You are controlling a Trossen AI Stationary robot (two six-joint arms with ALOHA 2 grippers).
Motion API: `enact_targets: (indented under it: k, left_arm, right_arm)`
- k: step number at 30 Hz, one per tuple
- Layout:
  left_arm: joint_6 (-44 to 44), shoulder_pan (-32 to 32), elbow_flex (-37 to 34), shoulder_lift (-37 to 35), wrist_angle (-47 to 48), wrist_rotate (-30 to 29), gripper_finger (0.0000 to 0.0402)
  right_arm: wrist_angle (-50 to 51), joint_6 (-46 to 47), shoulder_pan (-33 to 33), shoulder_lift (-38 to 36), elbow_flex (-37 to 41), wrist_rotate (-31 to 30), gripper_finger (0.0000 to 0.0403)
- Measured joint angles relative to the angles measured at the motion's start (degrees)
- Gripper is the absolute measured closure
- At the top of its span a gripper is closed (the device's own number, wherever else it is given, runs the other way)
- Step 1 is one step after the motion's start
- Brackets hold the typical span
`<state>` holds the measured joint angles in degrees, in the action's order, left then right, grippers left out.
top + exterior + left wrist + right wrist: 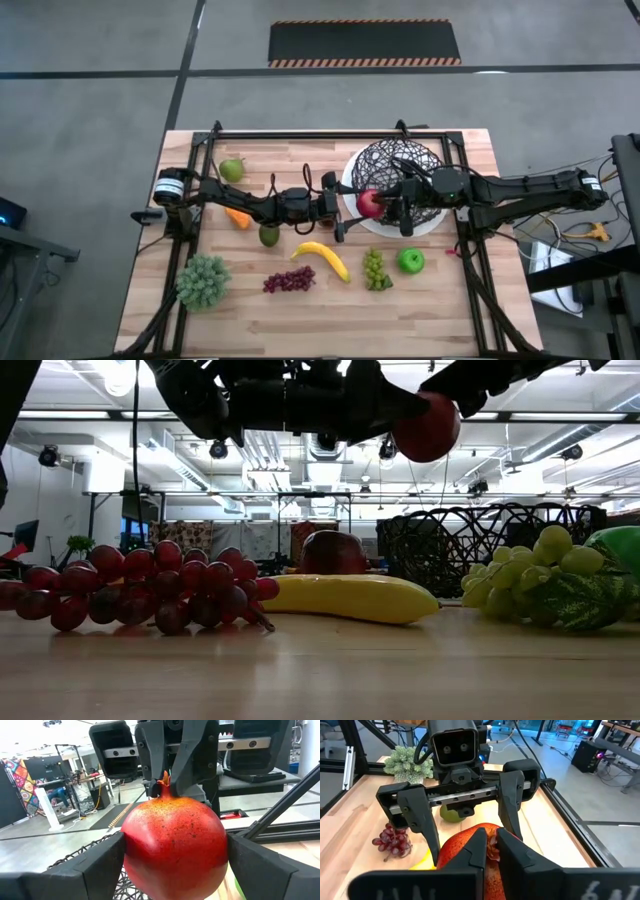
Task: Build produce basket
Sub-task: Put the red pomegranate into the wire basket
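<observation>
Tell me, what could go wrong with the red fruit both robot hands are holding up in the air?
1. The right gripper pinches only the little crown on top of the red fruit. If the left gripper lets go, the fruit might slip out.
2. The fruit hangs at the edge of the basket, so a drop could miss it and roll across the table.
3. Both grippers hold it, so if one arm pulls away, they could tug against each other.
</observation>
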<state>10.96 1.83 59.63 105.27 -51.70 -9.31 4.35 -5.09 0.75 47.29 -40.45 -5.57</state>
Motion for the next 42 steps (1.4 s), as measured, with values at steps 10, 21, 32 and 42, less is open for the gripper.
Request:
enact_targets:
  k: [10, 21, 32, 42]
  left_arm:
    - [0.0, 0.0, 0.0, 0.0, 0.0, 0.0, 0.0093]
    - [0.3, -0.1, 0.0, 0.0, 0.0, 0.3, 0.0093]
    - [0.0, 0.0, 0.1, -0.1, -0.7, 0.9, 0.0013]
    - [4.3, -0.3, -1.2, -2.7, 2.9, -2.4, 0.0018]
  right_arm:
    - [0.1, 0.0, 0.0, 0.0, 0.1, 0.0, 0.0390]
    - [0.3, 0.0, 0.0, 0.0, 0.1, 0.0, 0.0391]
    - [1.5, 0.1, -0.1, 0.3, 0.4, -0.5, 0.0391]
    - [7.6, 2.3, -0.2, 0.4, 0.3, -14.9, 0.0391]
